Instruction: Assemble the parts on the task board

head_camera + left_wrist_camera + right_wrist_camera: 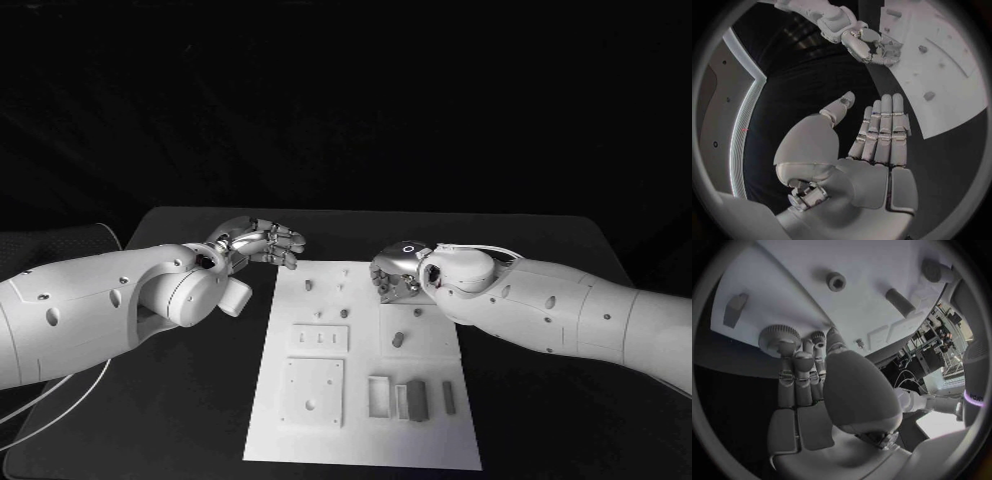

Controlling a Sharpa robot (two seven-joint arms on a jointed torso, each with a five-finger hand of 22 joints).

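The white board (368, 400) on the tabletop (173, 400) has small parts (417, 398) in it. The left hand (264, 243) is flat and holds nothing. The right hand (395, 273) touches a round part (779, 336); I cannot tell if it grips it.

The task board (364, 400) is showing plain white, centre to lower centre of the frame. The parts (418, 398) on it are showing grey. The table (173, 420) is reading black. Both arms are presenting white, the left hand (265, 243) and right hand (400, 270) silver.

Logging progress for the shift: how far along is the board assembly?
Early. Nothing looks assembled: grey parts lie loose across the task board. In hand: the right hand grips a knurled part over the board. The left hand is open, holding nothing.
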